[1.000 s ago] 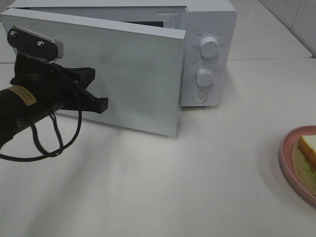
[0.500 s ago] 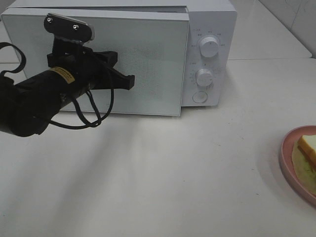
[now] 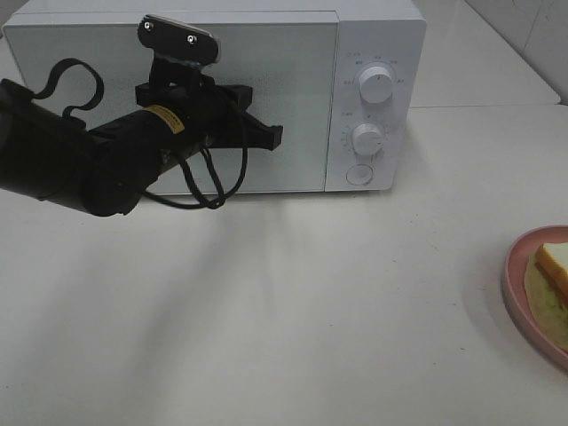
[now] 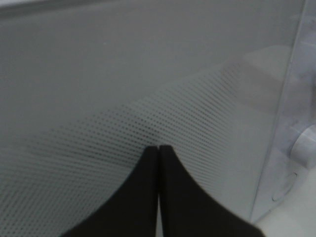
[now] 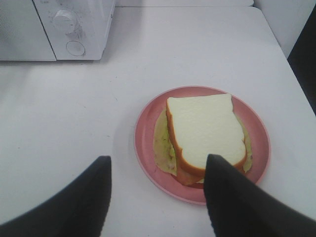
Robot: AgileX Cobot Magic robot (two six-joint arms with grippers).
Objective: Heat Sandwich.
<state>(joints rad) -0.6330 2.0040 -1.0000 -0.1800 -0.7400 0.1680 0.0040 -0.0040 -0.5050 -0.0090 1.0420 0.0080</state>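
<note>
Sandwich (image 5: 205, 131) on plate (image 5: 148, 148), just beyond spread right claw (image 5: 157, 197).

bright even light; soft shadows; left wrist view blurred.

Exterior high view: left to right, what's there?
Black left arm with shut gripper → white microwave's closed door → two white round dials → pink round plate → white-bread sandwich at the right edge.
</note>
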